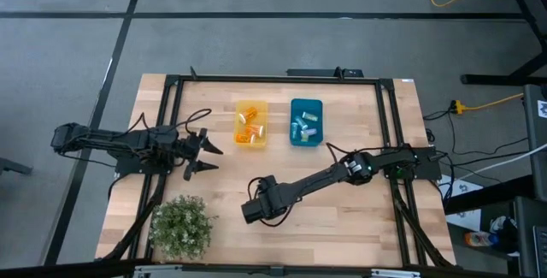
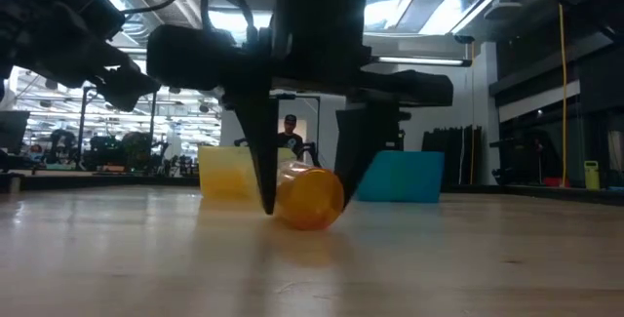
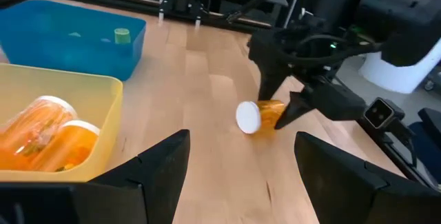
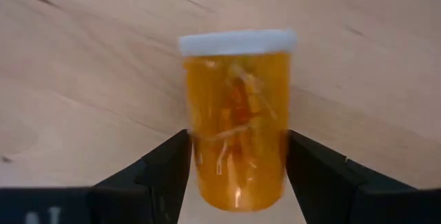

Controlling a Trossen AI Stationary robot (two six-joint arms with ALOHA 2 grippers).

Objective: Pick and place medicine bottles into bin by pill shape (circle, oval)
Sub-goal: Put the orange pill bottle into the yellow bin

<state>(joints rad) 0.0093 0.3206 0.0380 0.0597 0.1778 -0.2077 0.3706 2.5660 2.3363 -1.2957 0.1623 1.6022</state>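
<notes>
Cylinder of translucent orange bottle (image 4: pixel 236 120).

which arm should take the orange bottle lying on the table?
Right. The right gripper already straddles the lying orange bottle, a finger on each side, not visibly clamped. The left gripper sits open off to the side, near the yellow bin.

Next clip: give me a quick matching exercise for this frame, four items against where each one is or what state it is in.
Items:
1. orange bottle
2. yellow bin
3. left end effector
4. potted plant

States:
A. open, left of the bins
B. near table edge, on the left arm's side
C. lying on the table between the right end effector's fingers
D. holds orange bottles

Pairs: 1-C, 2-D, 3-A, 4-B
</notes>
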